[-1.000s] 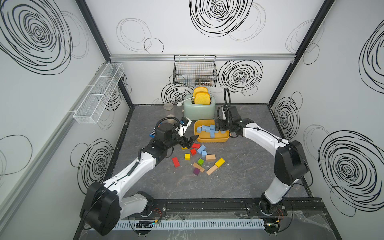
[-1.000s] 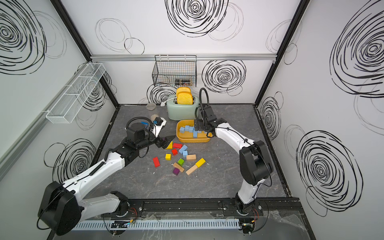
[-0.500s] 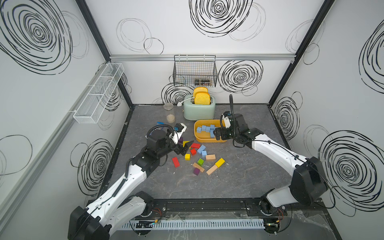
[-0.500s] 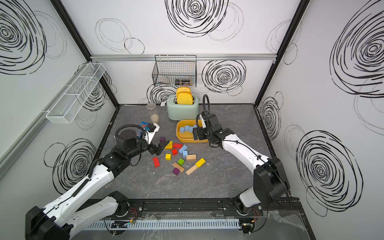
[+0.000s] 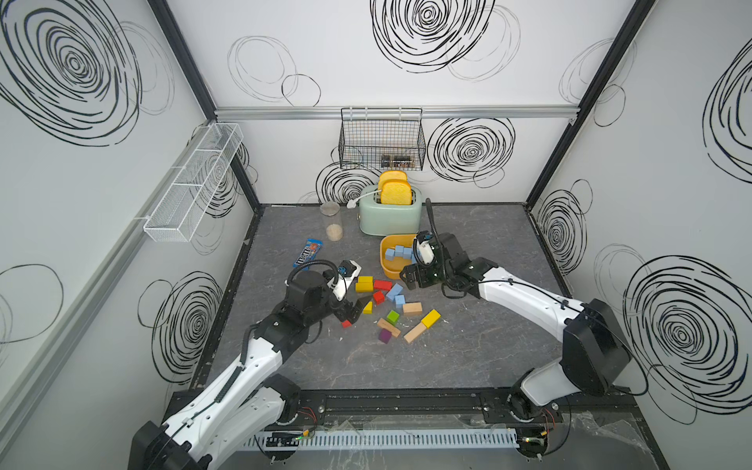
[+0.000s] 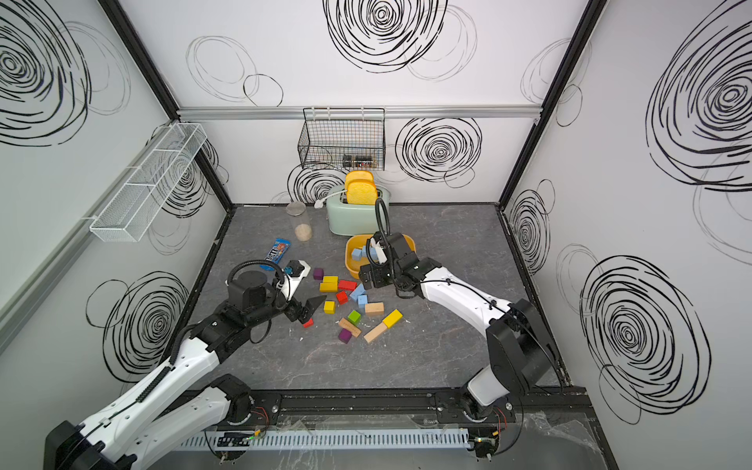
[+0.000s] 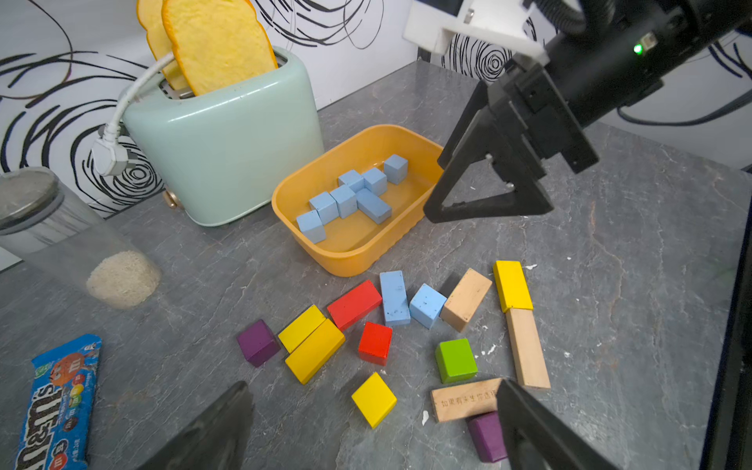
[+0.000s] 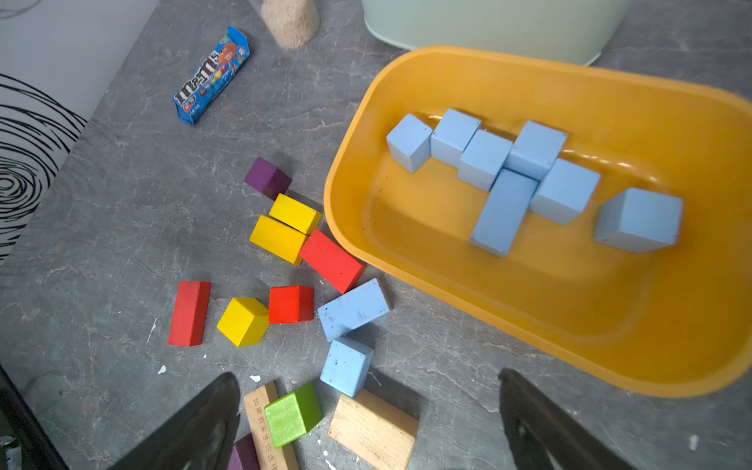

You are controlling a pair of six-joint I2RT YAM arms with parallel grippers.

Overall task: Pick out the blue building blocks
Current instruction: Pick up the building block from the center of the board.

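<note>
Several light-blue building blocks (image 8: 504,175) lie in the yellow bin (image 8: 529,65), also visible in both top views (image 5: 401,253) (image 6: 360,253) and the left wrist view (image 7: 354,195). Among the mixed pile on the table lie a blue oblong block (image 8: 353,309) (image 7: 394,298) (image 5: 394,291) and a blue cube (image 8: 346,366) (image 7: 427,305) (image 5: 399,301). My right gripper (image 8: 368,376) (image 5: 411,276) hovers open just in front of the bin, near these two. My left gripper (image 7: 372,388) (image 5: 355,310) stands open and empty at the pile's left edge.
Red, yellow, green, purple and plain-wood blocks (image 5: 411,333) are scattered round the two blue ones. Behind the bin stands a mint toaster (image 5: 390,215). A clear jar (image 5: 333,221) and a blue candy packet (image 5: 308,252) lie at the back left. A wire basket (image 5: 380,140) hangs on the back wall.
The right gripper came off the bin toward the front, over the pile's edge. The left gripper drew back toward the front left. Both stayed open.
</note>
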